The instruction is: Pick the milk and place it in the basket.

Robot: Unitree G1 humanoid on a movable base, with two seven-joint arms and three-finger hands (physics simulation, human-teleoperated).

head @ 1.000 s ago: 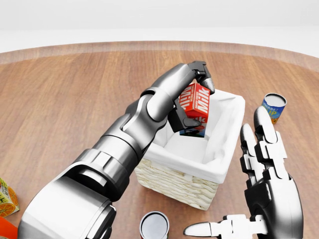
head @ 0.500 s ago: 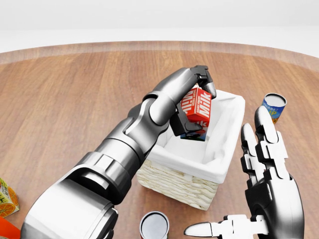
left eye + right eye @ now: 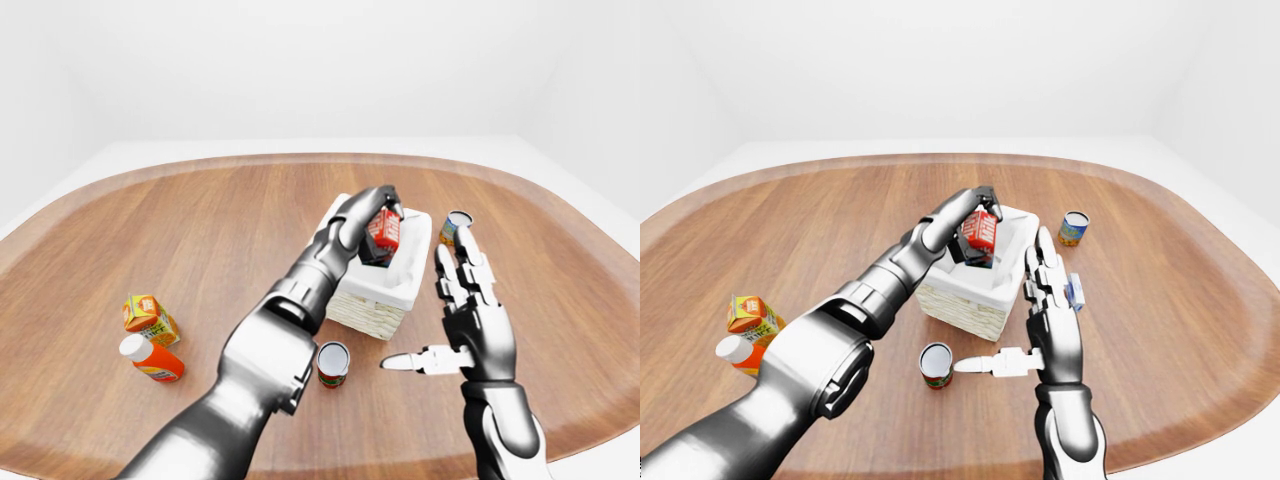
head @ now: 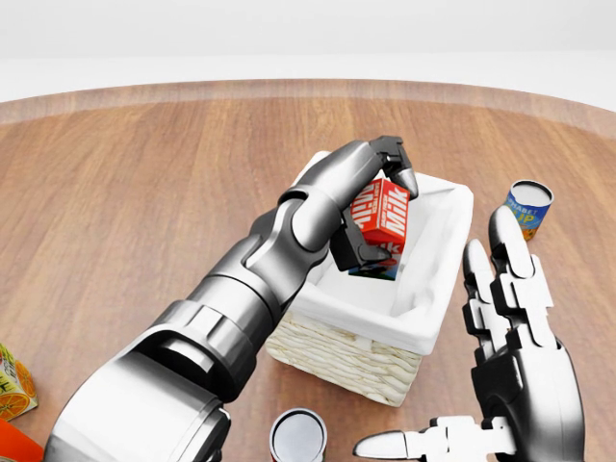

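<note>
Head view: left hand (image 4: 371, 207) fingers closed round the red milk carton (image 4: 381, 213), tilted, over the white-lined wicker basket (image 4: 435, 318), lower end inside the rim. Right hand (image 4: 510, 337) spread open, empty, just right of basket. Left-eye view: soup can (image 3: 333, 362) below basket; orange juice carton (image 3: 148, 316) and bottle (image 3: 152, 358) far left. Right-eye view: blue can (image 3: 1073, 228) right of basket.

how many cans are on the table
2. One closed can stands just below the basket in the left-eye view; a blue and yellow can stands to the basket's right. The arms might hide others.
</note>
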